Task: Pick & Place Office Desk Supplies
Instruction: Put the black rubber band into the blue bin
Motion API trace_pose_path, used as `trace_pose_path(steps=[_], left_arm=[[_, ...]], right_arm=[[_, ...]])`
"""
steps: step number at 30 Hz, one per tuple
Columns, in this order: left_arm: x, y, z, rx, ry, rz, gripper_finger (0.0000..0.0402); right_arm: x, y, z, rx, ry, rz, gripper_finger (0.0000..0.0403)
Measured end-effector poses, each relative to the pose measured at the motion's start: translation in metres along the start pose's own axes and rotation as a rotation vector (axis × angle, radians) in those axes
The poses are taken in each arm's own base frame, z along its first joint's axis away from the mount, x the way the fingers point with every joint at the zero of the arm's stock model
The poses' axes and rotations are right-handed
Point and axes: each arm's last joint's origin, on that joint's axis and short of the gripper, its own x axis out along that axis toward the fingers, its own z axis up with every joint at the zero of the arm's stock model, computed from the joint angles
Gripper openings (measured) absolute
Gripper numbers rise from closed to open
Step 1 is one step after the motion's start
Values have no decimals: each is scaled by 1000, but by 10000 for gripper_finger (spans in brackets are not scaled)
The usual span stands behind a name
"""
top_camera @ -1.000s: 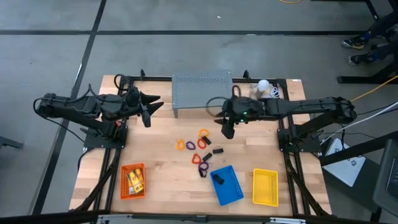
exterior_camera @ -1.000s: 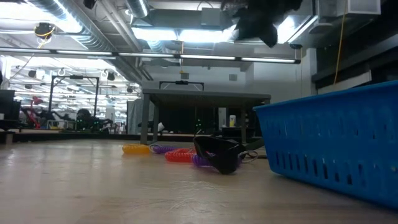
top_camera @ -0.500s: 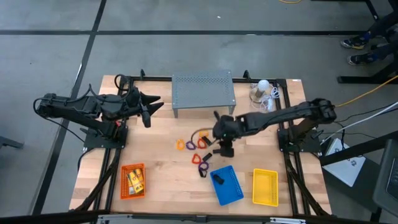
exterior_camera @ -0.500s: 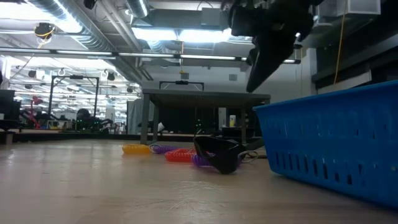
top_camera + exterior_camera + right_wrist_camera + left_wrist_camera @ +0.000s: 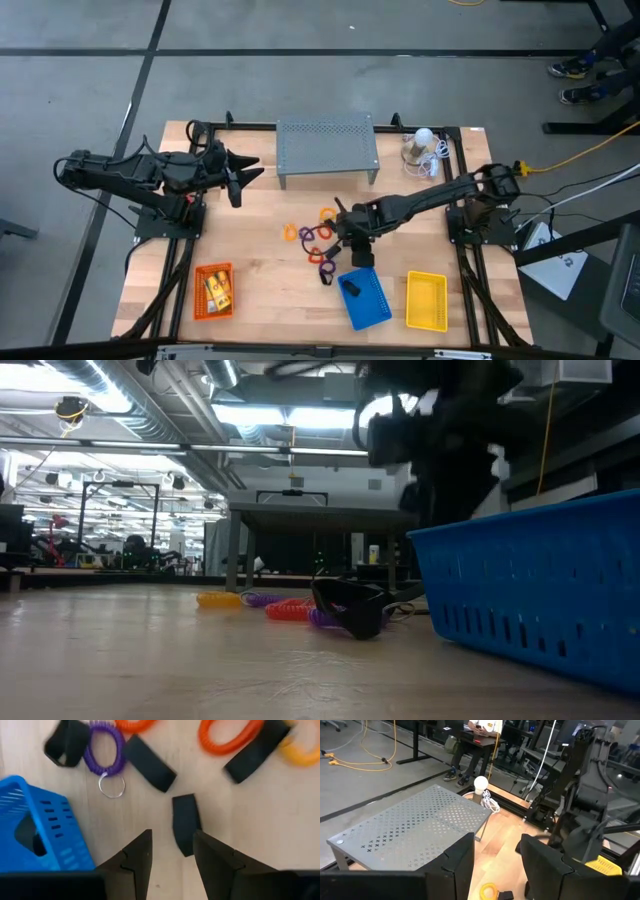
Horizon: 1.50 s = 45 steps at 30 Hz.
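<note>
Right gripper (image 5: 172,857) hovers, fingers apart and empty, black clip (image 5: 186,823) just ahead between them: light, rigid, best pinched across its narrow sides.

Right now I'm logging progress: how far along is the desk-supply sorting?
Done: yellow-orange packets lie in the orange basket, one black clip in the blue basket. In hand: nothing; the right gripper hovers open over a black piece. Left: the coil loops and black pieces on the table; the left gripper waits open.
</note>
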Motion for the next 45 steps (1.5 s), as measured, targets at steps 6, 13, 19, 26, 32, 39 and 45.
trace_pose_path(steps=[6, 13, 19, 26, 32, 39, 45], left_arm=[[0, 0, 0, -1, 4, -10, 155], [0, 0, 0, 0, 7, -15, 155], [0, 0, 0, 7, 7, -15, 155], [0, 0, 0, 16, 6, -13, 155], [0, 0, 0, 16, 1, -3, 155], [0, 0, 0, 16, 1, -2, 155], [0, 0, 0, 24, -1, 4, 155]], right_arm=[[15, -2, 0, 14, 40, 12, 185], [17, -4, 1, 2, 28, -32, 251], [17, -4, 1, 5, 26, -35, 252], [21, -8, 2, 11, 33, -49, 240], [39, -21, 4, 48, 60, -70, 239], [45, -25, 5, 63, 70, -72, 186], [46, -25, 7, 107, 45, -87, 33]])
